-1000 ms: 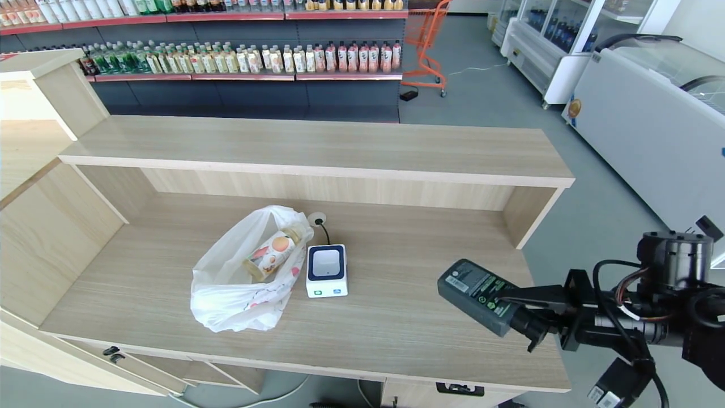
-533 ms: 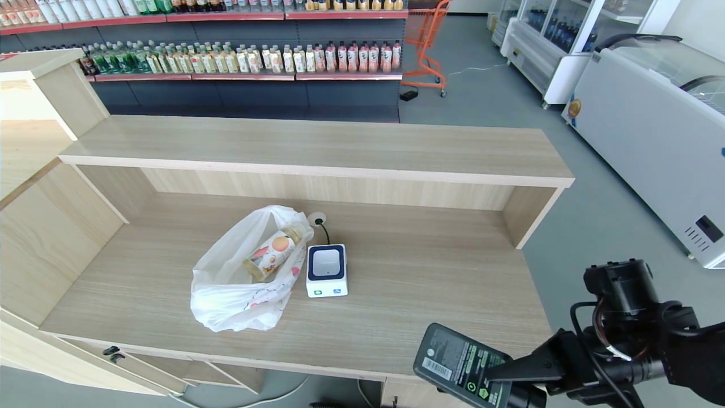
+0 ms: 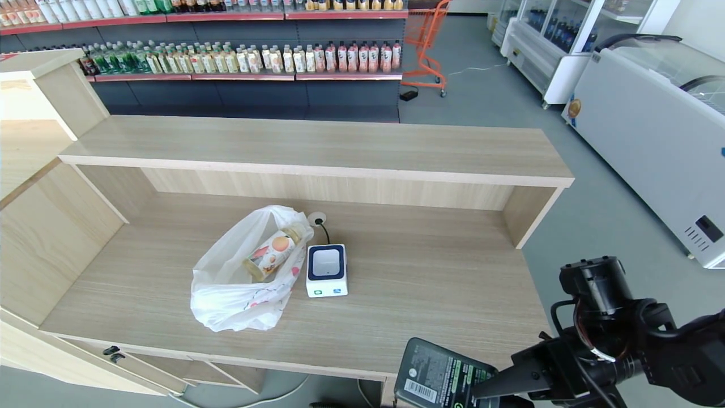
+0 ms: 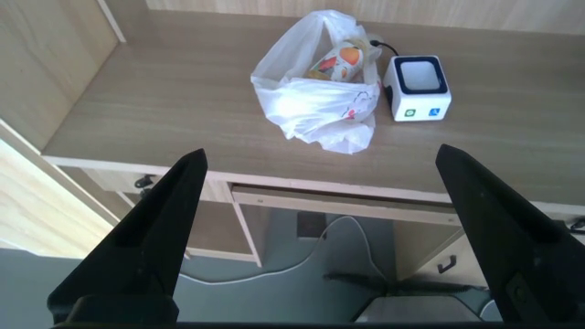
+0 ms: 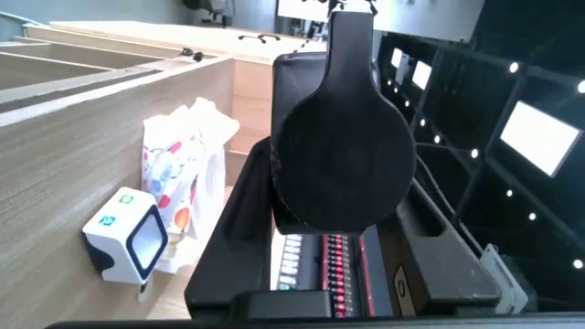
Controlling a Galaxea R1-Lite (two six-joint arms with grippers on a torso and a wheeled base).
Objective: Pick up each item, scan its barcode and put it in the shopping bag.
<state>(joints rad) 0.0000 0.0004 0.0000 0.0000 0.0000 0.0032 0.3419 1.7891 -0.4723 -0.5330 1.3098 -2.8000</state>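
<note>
Clamping the dark pack (image 3: 439,375) off the counter's (image 3: 430,294) front right corner, the right gripper (image 3: 491,387) likely needed to face its barcode (image 3: 420,391) squarely at the scanner (image 3: 327,270) beside the shopping bag (image 3: 232,294); the left gripper (image 4: 320,157) gaped wide.

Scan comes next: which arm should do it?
Right. The right gripper holds the dark pack, barcode label facing up, near the counter's front edge; it needs carrying to the scanner and turning barcode down. The left gripper is open and empty.
</note>
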